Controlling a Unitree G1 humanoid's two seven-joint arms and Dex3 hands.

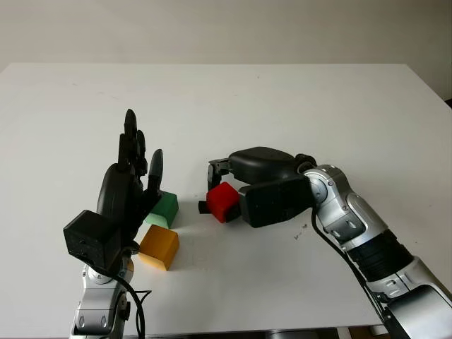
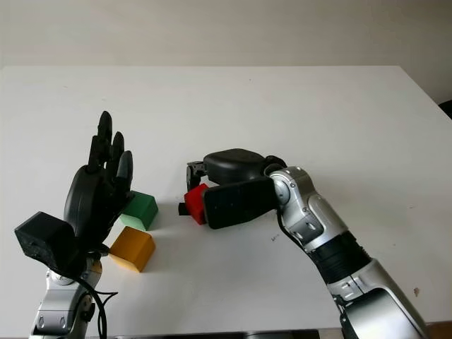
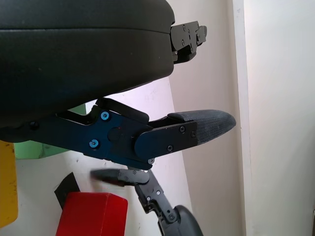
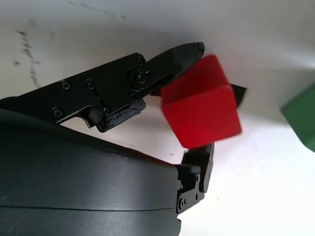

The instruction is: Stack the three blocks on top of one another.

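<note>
My right hand (image 1: 215, 192) is opening around the red block (image 1: 223, 202) near the table's middle, letting go of it; the red block (image 4: 202, 103) is tilted between its fingers. To its left the green block (image 1: 164, 209) sits on the table, with the yellow block (image 1: 159, 246) touching it on the near side. My left hand (image 1: 138, 159) stands upright and open just left of these two blocks, holding nothing. The red block (image 3: 92, 215) and a yellow edge (image 3: 7, 187) also appear in the left wrist view.
The white table (image 1: 282, 106) stretches wide behind and to the right of the blocks. Its front edge (image 1: 247, 330) runs close below the yellow block, and a pale wall rises behind the far edge.
</note>
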